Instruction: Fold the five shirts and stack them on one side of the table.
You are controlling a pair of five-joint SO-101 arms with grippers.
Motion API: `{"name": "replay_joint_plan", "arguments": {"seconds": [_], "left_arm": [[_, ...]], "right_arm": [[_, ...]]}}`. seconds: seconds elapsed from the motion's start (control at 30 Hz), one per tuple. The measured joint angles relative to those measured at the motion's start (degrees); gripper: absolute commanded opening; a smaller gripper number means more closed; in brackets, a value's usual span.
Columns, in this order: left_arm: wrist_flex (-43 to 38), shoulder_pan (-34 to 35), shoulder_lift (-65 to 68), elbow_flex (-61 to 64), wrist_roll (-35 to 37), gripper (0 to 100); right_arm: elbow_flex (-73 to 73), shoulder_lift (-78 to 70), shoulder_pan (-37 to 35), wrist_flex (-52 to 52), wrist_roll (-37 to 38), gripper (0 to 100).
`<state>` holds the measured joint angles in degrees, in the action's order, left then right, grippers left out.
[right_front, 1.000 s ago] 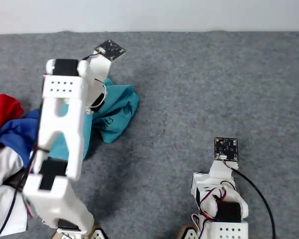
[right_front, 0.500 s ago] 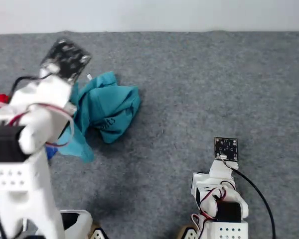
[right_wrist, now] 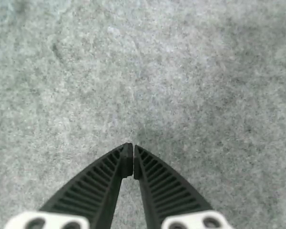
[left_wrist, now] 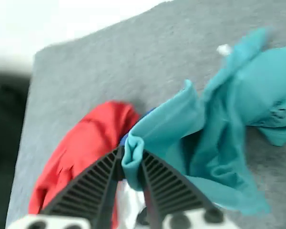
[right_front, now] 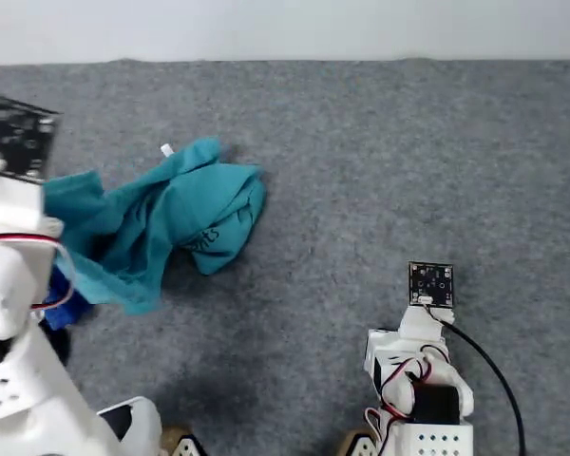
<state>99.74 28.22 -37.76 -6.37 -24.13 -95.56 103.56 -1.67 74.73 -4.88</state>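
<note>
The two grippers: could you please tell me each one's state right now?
Left gripper: shut on the teal shirt.
Right gripper: shut, holding nothing.

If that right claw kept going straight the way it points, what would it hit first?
The right gripper, shut, points at the gray mat; it would likely meet that first, though depth is unclear.

A grey, felt-like covering with a fine mottled nap spreads across the whole work surface. It reaches back to a straight edge where a plain white wall rises. In the left wrist view, a dark, blurred space lies beyond the covering's side edge, below a bright pale strip.
</note>
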Motion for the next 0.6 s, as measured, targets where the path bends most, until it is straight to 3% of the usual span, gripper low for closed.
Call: {"name": "replay_joint_plan", "arguments": {"seconds": [0.1, 0.27, 0.4, 0.6], "left_arm": [[0.0, 6.8, 0.0, 0.0, 0.0, 1], [0.0, 17.1, 0.0, 0.0, 0.0, 1], [0.0, 22.9, 0.0, 0.2, 0.0, 1], [0.0, 27.5, 0.0, 6.9, 0.0, 1]], "right_arm": [[0.0, 0.0, 0.0, -1.5, 4.2, 0.9], [0.1, 0.0, 0.0, -12.3, 19.1, 0.9], [3.3, 0.0, -1.7, -19.1, 20.2, 0.8], [12.0, -6.4, -8.2, -18.4, 20.4, 0.8]]}}
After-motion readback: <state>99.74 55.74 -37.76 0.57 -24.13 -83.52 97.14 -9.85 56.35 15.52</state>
